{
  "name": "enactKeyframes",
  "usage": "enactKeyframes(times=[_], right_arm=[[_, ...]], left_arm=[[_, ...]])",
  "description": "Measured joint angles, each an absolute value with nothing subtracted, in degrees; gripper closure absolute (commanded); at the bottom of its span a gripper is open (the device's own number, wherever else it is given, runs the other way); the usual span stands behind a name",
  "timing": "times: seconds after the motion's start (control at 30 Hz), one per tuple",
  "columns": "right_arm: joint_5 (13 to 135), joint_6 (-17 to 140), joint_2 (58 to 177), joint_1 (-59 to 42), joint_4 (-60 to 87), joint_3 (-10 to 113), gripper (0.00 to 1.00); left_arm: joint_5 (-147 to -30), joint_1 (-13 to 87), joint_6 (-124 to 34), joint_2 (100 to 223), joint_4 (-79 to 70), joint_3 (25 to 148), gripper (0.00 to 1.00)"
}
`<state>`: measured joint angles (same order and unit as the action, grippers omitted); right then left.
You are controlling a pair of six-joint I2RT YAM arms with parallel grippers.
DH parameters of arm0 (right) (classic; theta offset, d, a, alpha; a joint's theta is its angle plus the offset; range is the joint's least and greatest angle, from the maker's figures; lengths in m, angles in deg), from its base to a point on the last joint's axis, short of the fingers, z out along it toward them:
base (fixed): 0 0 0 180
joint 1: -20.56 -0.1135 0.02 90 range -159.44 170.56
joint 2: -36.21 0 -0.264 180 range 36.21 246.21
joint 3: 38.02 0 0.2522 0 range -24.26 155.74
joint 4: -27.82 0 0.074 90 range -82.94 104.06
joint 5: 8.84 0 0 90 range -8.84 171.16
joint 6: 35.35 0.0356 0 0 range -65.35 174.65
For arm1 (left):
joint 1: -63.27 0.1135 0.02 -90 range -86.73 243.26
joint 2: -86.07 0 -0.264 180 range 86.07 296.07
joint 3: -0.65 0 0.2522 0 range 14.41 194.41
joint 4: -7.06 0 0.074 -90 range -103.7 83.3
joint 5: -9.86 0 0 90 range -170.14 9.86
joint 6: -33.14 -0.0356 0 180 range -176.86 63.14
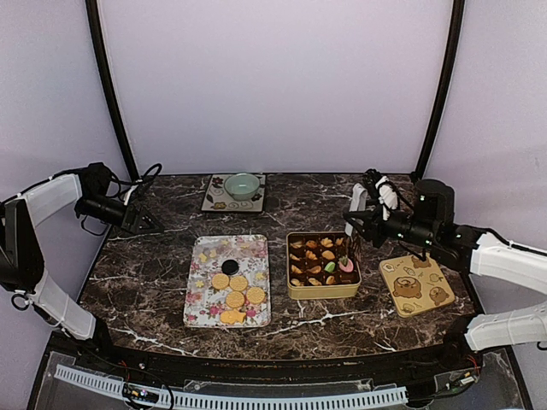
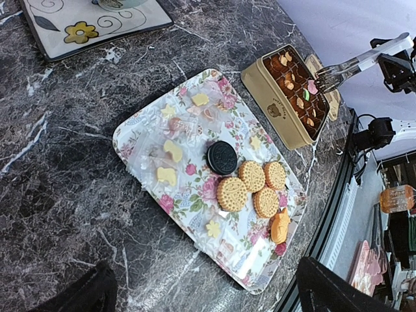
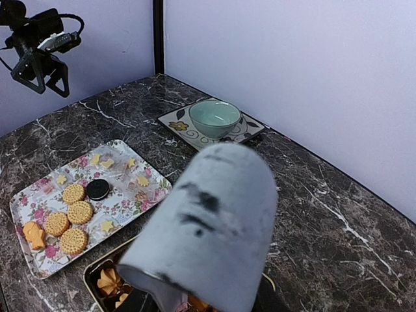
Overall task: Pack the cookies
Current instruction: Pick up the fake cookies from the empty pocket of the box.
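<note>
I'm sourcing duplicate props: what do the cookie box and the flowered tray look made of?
Cookie box: probably metal tin, gold satin paint, thin straight walls. Flowered tray: glossy printed surface, perhaps melamine or enamelled metal; unclear which.

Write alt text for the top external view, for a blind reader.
The right gripper holds tongs over a gold tin partly filled with cookies, on a dark marble table. Left of the tin, a floral tray carries more cookies. The left gripper hangs open at the far left.
</note>
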<state>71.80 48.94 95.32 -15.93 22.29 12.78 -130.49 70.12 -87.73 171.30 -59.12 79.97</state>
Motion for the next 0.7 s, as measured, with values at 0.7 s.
enactKeyframes(times=[0.7], right_arm=[[67.1, 49.4, 97.2, -13.2, 25.1, 10.6, 0.84]], left_arm=[[-130.5, 70.1, -87.7, 171.3, -59.3, 80.8, 0.01]])
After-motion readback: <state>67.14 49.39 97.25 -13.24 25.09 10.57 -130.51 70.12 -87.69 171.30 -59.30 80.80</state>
